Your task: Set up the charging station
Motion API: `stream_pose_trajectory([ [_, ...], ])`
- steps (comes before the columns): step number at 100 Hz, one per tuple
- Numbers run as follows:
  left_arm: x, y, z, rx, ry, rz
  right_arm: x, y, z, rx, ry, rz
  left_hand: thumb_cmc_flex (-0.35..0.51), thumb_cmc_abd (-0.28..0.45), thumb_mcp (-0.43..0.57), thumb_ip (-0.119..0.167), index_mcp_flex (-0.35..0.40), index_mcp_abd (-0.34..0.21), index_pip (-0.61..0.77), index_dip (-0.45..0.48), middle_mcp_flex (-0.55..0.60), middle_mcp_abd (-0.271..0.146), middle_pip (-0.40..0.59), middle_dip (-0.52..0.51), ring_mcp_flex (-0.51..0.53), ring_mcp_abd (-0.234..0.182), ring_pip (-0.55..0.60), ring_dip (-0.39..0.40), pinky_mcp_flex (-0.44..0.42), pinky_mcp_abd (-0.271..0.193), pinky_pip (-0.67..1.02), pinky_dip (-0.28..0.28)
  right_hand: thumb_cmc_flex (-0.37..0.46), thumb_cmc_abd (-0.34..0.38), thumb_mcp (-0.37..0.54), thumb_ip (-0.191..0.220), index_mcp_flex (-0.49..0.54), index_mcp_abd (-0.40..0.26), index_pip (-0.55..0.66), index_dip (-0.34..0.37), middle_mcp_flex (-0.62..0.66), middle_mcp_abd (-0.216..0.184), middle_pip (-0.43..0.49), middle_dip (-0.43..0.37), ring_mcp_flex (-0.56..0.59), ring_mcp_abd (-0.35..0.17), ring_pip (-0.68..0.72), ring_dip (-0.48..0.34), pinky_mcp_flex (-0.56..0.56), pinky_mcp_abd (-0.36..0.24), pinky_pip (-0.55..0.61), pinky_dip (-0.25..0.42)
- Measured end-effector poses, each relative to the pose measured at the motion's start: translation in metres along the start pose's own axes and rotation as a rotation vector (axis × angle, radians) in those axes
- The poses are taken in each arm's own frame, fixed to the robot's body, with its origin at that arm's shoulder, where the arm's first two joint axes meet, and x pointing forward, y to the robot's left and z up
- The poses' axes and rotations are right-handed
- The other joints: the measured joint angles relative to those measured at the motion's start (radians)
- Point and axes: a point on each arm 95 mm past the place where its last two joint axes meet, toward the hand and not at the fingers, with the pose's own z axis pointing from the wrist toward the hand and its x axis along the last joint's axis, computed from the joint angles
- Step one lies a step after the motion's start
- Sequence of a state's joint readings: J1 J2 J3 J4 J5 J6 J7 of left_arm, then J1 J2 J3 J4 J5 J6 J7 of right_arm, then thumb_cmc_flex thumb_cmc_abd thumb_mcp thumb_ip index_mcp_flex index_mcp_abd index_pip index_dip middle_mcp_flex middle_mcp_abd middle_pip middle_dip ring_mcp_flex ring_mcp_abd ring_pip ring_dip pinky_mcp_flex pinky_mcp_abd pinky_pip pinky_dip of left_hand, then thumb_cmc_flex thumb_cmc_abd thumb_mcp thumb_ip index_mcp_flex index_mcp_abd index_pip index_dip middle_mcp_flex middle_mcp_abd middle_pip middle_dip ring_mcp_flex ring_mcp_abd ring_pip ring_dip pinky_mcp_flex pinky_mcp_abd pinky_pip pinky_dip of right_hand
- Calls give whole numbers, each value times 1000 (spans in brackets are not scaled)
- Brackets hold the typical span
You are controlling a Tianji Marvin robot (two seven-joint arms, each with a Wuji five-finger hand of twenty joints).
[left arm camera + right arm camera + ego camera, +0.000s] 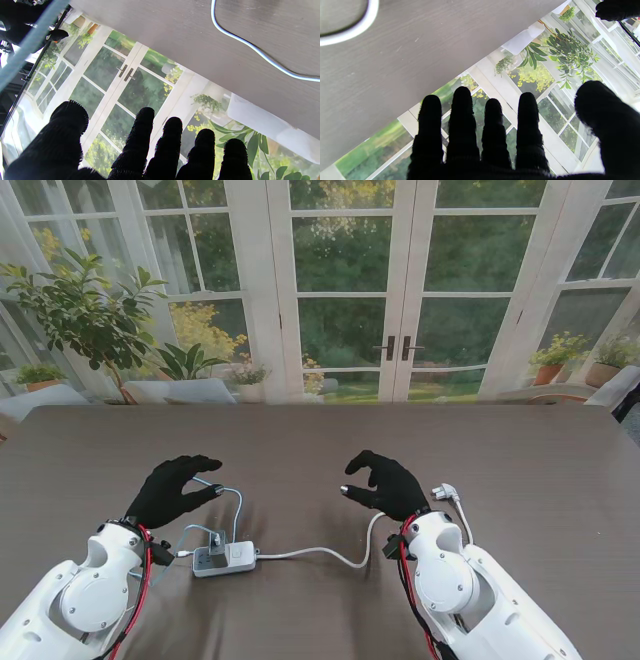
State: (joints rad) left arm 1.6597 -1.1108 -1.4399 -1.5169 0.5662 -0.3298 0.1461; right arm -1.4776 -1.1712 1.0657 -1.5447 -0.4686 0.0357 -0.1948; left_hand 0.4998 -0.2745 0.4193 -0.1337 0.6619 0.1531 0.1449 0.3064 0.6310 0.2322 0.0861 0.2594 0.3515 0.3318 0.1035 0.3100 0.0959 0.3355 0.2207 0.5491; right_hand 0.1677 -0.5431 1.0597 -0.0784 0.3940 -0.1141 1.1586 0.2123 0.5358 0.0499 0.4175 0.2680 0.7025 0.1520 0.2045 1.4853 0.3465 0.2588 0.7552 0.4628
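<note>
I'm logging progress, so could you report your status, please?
Both hands open: left hand, right hand. Power strip untouched between the arms. Plug beside right wrist.

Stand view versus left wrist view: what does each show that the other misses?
Only the stand view shows the power strip, the white plug by the right hand, and both arms. Only the left wrist view shows the left hand fingers spread from behind, holding nothing. Both show the table, the thin cable and the glass doors.
</note>
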Motion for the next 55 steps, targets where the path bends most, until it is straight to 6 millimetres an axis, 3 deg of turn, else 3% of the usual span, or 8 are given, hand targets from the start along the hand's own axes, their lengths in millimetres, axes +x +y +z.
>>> stream_pose_trajectory([
  [55, -1, 9, -4, -2, -13, -28, -16, 0, -5, -5, -28, 0, 30, -18, -10, 0, 2, 10, 0, -6, -12, 1, -1, -1, -21, -1, -13, -2, -12, -4, -3, 0, 0, 0, 0, 0, 0, 0, 0, -1, 2, -1, 0, 0, 0, 9, -1, 0, 1, 5, -28, 18],
])
